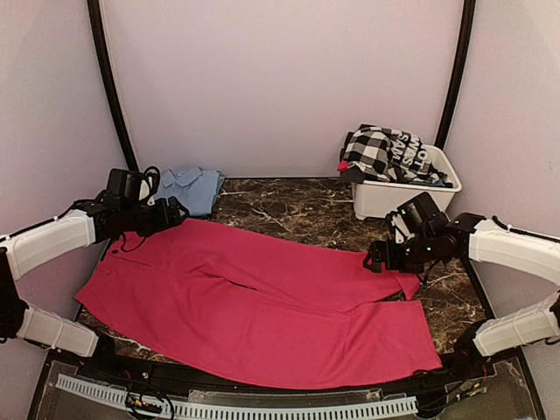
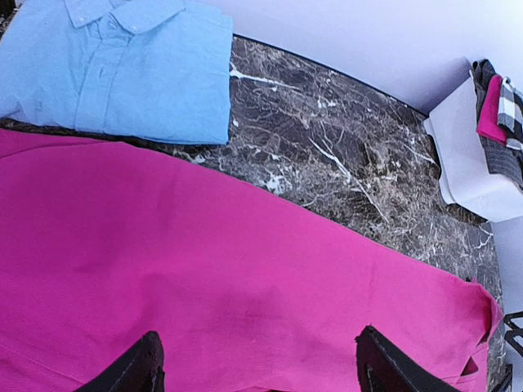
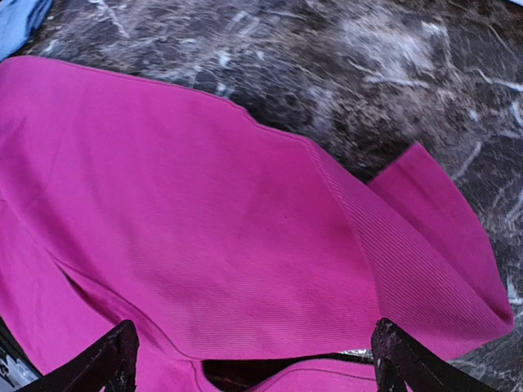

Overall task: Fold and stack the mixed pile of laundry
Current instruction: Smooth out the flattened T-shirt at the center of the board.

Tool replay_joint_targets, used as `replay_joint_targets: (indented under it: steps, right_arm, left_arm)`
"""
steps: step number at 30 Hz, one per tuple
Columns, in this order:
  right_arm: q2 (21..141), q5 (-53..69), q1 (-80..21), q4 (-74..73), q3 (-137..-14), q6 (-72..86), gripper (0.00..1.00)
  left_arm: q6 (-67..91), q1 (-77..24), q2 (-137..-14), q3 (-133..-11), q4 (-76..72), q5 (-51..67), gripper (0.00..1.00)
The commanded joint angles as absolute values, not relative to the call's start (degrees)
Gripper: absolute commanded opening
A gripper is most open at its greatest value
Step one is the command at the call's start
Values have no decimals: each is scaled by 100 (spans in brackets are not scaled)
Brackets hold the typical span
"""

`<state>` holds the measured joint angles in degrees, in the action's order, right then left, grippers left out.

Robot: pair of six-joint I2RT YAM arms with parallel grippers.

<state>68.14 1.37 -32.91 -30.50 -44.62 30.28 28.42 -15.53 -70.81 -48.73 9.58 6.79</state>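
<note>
We are holding our left gripper [image 1: 171,214] and our right gripper [image 1: 376,256] spread wide, pinching nothing, and the pink cloth [image 1: 262,302] is lying flat just under and between them, stretching long from one to the other, each gripper nearest its own end.

The top view looked down across the whole table [image 1: 297,210], both wrist views close over the shared pink cloth [image 2: 204,269].

The magenta-pink trousers [image 1: 262,306]: matt cloth, finely ribbed; worktop [image 1: 297,210]: dark stone-look surface, white-veined, slightly glossy; light-blue shirt [image 1: 191,186] at eleven o'clock: smooth woven cloth; white tub [image 1: 394,199] at one o'clock: smooth plastic, holding a soft checked garment [image 1: 376,150].
</note>
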Motion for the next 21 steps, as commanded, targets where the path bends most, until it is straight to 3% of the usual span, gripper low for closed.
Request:
replay_joint_targets:
  steps: [1, 6, 15, 21]
  right_arm:
    - [7349, -659, -3274, -3353, -4318, 3499, 96]
    - [8329, -1562, -3224, -3534, -4664, 3500, 95]
    - [9356, -2117, -3162, -3755, -5589, 3350, 81]
    - [10054, -2297, -2958, -3992, -6296, 3134, 78]
  left_arm:
    - [2680, -1710, -7239, -4964, 796, 846, 80]
    - [2723, -1729, -7210, -4949, 708, 904, 80]
    - [2632, -1758, -7146, -4923, 774, 695, 80]
    - [2538, -1758, -7139, -4962, 847, 535, 80]
